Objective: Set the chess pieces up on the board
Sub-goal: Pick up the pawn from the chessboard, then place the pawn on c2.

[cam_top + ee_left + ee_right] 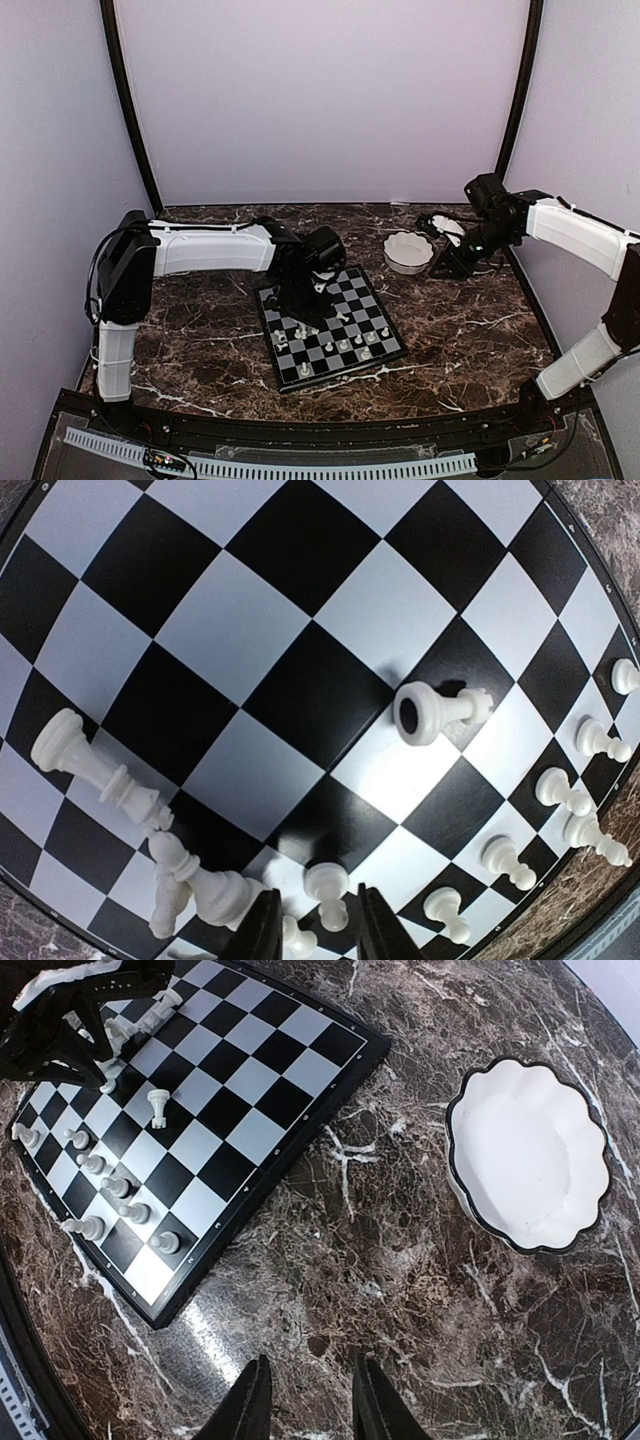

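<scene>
Left arm (210,248): stretched over the board (365,290), wrist bent down; left tool (317,898) narrowly parted about a pawn (322,880), grasp cannot be told. Right tool (312,1362): held parted, empty, above the worktop (400,1260) near the bowl (530,1150). Pieces (158,1108): found on the board, several toppled.

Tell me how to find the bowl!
Start at the dark marble table, then look right of the board, toward the back. The bowl sits there, white and empty. Its wavy rim and bigger size set it apart from the tiny pieces.
</scene>
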`<state>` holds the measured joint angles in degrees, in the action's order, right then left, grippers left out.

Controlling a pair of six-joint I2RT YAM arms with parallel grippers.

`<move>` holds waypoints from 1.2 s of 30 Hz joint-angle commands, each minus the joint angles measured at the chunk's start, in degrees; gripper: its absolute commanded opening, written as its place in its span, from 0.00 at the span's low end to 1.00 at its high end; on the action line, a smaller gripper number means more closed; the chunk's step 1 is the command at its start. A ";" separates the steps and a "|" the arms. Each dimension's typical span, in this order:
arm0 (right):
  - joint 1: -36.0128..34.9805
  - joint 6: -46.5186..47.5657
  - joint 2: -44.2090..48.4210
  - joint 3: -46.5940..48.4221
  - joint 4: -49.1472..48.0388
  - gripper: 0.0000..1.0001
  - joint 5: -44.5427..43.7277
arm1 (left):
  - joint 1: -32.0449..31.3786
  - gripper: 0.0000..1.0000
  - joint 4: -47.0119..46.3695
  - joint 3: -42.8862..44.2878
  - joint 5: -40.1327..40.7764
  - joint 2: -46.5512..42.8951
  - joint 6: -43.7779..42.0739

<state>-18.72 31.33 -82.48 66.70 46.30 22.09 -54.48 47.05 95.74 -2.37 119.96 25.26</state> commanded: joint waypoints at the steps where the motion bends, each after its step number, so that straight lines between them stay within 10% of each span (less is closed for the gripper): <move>1: 0.26 0.66 -0.75 0.27 -0.52 0.30 0.56 | 0.25 0.26 2.43 1.55 -1.79 0.39 -0.43; 15: 0.22 1.13 -1.54 0.37 -0.38 0.30 0.08 | -0.64 0.02 6.00 5.25 -0.40 -1.50 -1.77; 36: 0.18 1.75 -3.26 1.17 0.00 0.31 0.13 | -4.23 0.00 4.79 -2.87 -5.81 -6.49 -3.06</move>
<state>-18.72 32.53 -85.08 66.74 46.35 22.04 -58.41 51.88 93.38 -6.33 114.30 22.92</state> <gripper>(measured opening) 0.307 0.068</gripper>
